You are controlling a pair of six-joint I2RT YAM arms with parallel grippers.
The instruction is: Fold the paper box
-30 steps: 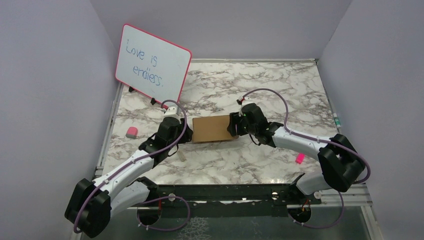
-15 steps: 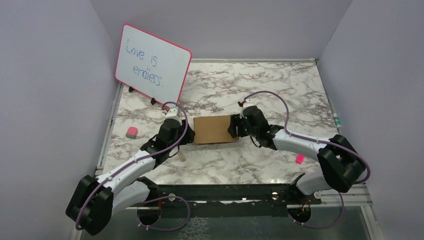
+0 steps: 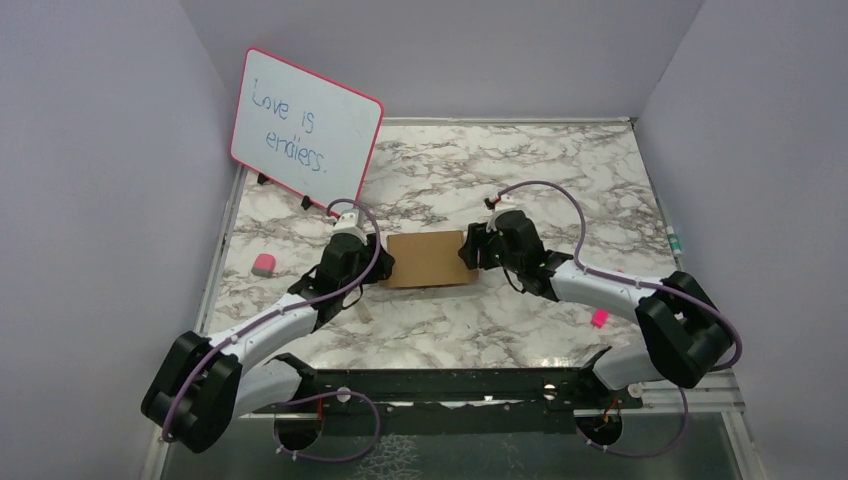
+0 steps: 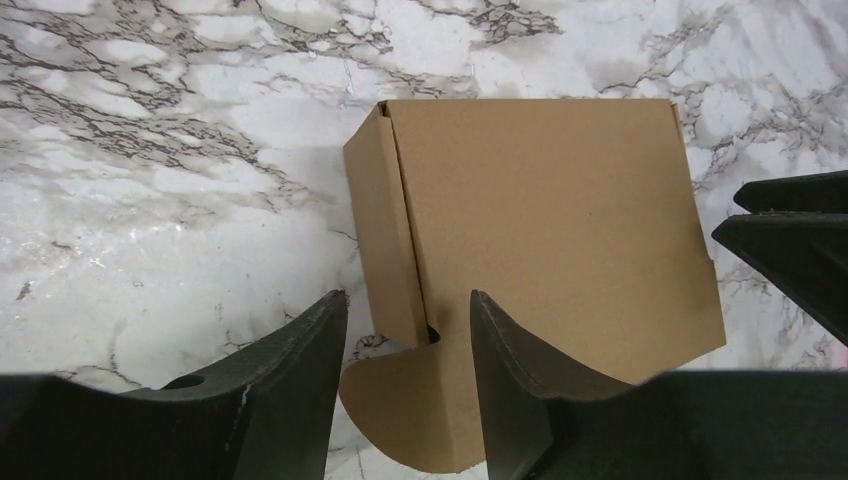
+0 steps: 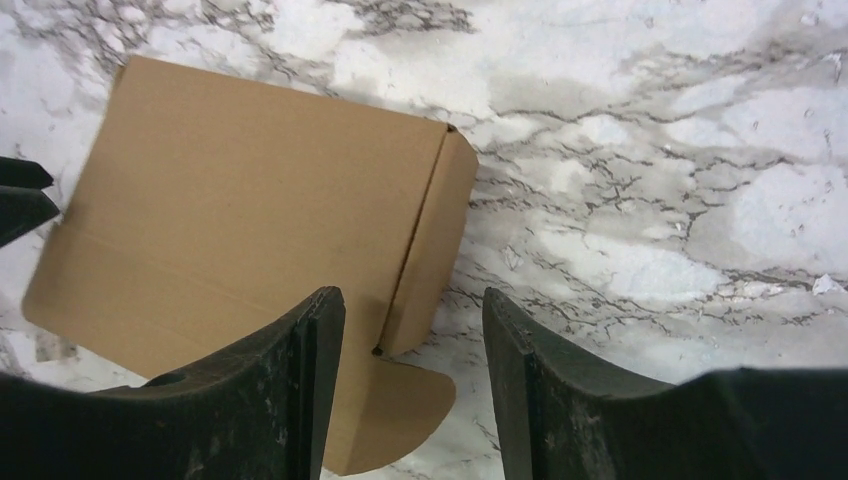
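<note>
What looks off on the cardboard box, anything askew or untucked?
The paper box is closed on top, but a rounded tab pokes out loose at the left arm's end, and a second rounded tab at the right arm's end. Both end panels look not fully tucked. Nothing torn or spilled.

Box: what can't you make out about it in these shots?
Top view: box ends hidden behind left hand and right hand.
Left wrist view: front flap partly behind the right finger.
Right wrist view: near edge behind a finger.
Inside: unseen in every view.
</note>
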